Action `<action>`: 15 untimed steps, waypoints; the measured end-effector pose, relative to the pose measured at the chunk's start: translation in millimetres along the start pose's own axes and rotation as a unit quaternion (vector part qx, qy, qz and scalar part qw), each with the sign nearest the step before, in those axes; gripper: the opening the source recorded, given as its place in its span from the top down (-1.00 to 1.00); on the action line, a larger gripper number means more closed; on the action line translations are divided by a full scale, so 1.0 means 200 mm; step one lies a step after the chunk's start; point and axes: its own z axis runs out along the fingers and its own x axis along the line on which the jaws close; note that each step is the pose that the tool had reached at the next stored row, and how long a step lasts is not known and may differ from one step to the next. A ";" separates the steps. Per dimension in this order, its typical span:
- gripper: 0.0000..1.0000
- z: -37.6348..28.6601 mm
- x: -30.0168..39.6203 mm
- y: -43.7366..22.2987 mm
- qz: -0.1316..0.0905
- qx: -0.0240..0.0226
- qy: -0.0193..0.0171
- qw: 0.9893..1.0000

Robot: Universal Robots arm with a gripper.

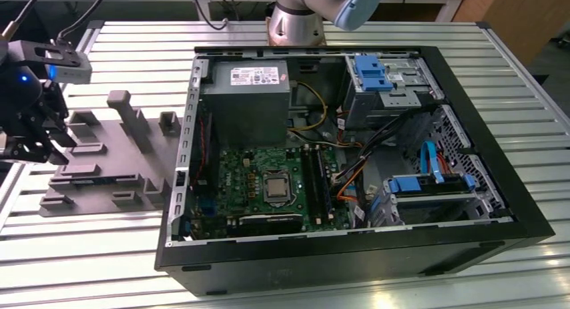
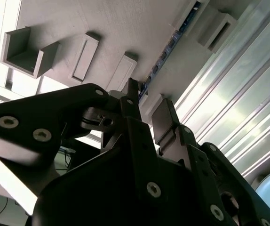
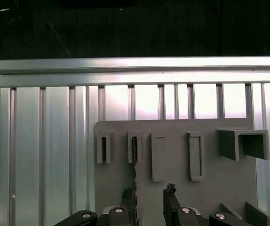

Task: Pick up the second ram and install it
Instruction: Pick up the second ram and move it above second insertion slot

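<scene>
Hand [image 1: 36,141] hangs at the far left of the exterior view, over the near-left part of the grey tray [image 1: 100,167], which lies on the slatted metal tabletop [image 1: 133,45]. In both wrist views its two dark fingers [image 3: 170,200] stand parted with a clear gap between them, and they grip nothing.

The second ram [image 3: 134,169] stands on its long edge in the tray. In the first wrist view it shows as a thin dark line running from one of the raised slotted blocks [image 3: 134,147] toward the hand, and its near end lies in the gap, close beside one finger and well apart from the other. In the second wrist view the stick [image 2: 172,41] appears edge-on, a blue-green strip crossing the tray's flat floor [image 2: 125,23] between raised blocks. Its nearer end reaches the tip of one finger [image 2: 132,94]; whether it touches that tip cannot be told.

To the exterior view's right of the tray, filling the centre and right of the frame, an opened computer case [image 1: 356,259] lies on its side. The green motherboard [image 1: 258,182] sits in the lower middle, with the long black memory sockets [image 1: 314,179] just to its right side and a grey power supply [image 1: 249,102] above it.
</scene>
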 end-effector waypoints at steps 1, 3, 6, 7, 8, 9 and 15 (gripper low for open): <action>0.22 0.006 0.003 0.000 0.000 0.000 0.000 1.000; 0.22 0.015 0.008 -0.001 0.000 0.001 0.000 1.000; 0.22 0.028 0.012 -0.001 0.000 0.004 0.000 1.000; 0.22 0.031 0.014 -0.001 0.000 0.006 0.000 1.000; 0.22 0.034 0.015 -0.001 0.000 0.008 0.000 1.000; 0.22 0.039 0.017 -0.001 0.000 0.010 0.000 1.000; 0.22 0.084 0.033 -0.002 0.000 0.012 0.000 1.000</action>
